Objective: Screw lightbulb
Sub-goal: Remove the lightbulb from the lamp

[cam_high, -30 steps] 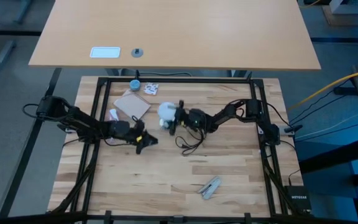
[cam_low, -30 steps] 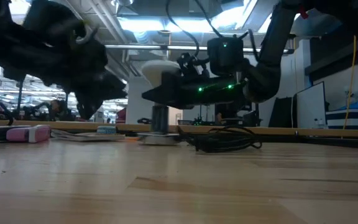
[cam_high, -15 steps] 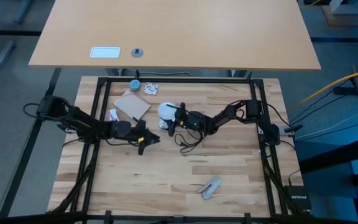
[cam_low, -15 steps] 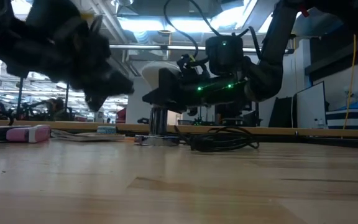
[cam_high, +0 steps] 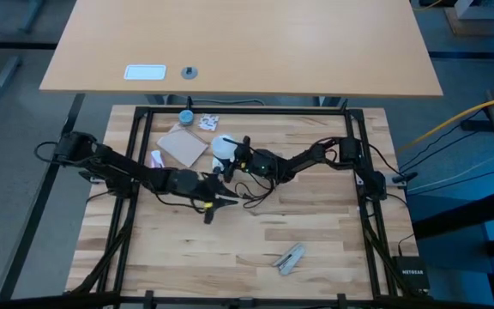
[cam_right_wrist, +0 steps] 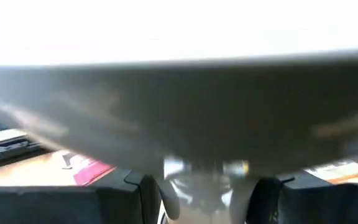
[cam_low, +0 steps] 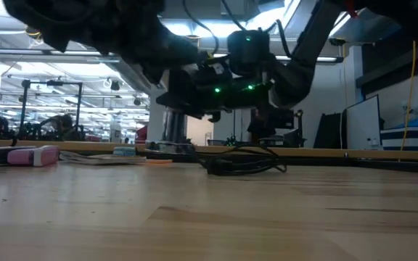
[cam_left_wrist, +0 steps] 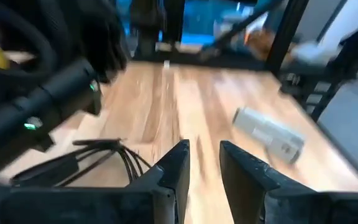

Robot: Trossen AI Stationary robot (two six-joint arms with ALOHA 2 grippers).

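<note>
The white lightbulb [cam_high: 220, 146] stands globe-up near the table's middle, and its globe [cam_right_wrist: 179, 93] fills the right wrist view. My right gripper [cam_high: 232, 157] comes from the table's right and is shut on the bulb below the globe. A grey stem [cam_low: 173, 129] runs down under the bulb, and a black cord [cam_high: 256, 194] trails away on the wood. My left gripper [cam_high: 213, 209] hovers just near of the bulb. Its fingers [cam_left_wrist: 179, 165] stand a narrow gap apart with nothing between them. In the low view my left arm [cam_low: 100, 29] hides the globe. My right gripper pinches the shiny neck [cam_right_wrist: 201, 185] just under the globe between its two fingers [cam_right_wrist: 151, 194]. The fingers come level from the table's right. The bulb stays upright with the globe above the fingers. I cannot tell whether its foot rests on the table.
A brown card [cam_high: 183, 144], a blue cap [cam_high: 185, 116], a printed slip [cam_high: 208, 123] and a pink-and-white item [cam_high: 155, 159] lie at the far left. A grey metal piece [cam_high: 290, 257] lies near the front edge and also shows ahead of my left gripper [cam_left_wrist: 269, 134].
My left gripper has risen and gone toward the table's right, passing in front of the bulb in the low view, and it has rolled about its own axis. My right gripper has carried the bulb a little toward the far left, still upright.
</note>
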